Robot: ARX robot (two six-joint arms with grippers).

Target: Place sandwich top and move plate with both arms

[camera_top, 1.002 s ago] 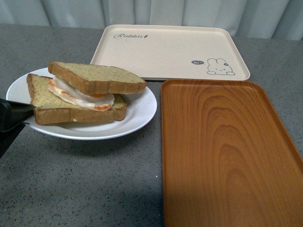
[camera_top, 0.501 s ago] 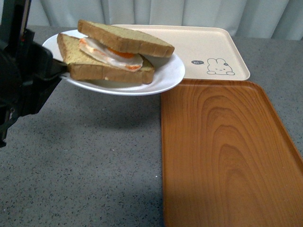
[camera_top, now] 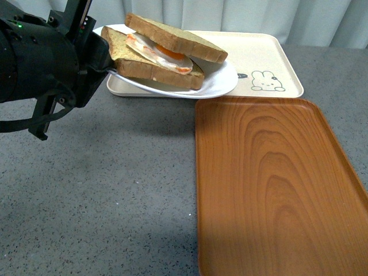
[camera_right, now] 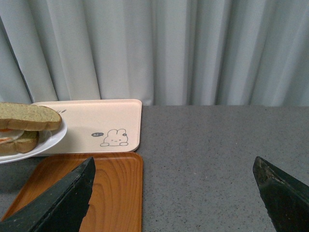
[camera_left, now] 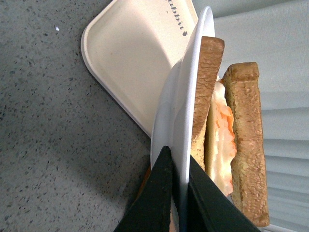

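So, quick read on this one. The left gripper is pinched onto the rim of the plate at the plate's 9 o'clock edge; the left wrist view shows both fingers clamped either side of the white rim. The plate hangs off the table, over the near-left corner of the beige rabbit tray, held from one side only.

The sandwich top is already on, sitting a bit skewed over the egg slice, so I'd call that half done.

What matters next, I think: the plate runs from the left gripper toward 3 o'clock, so its free rim faces the right arm's side. The right gripper is spread wide, holding nothing, well apart from the plate. The orange tray lies at roughly 5 o'clock from the plate. A one-sided hold with a loose stack looks tippy.
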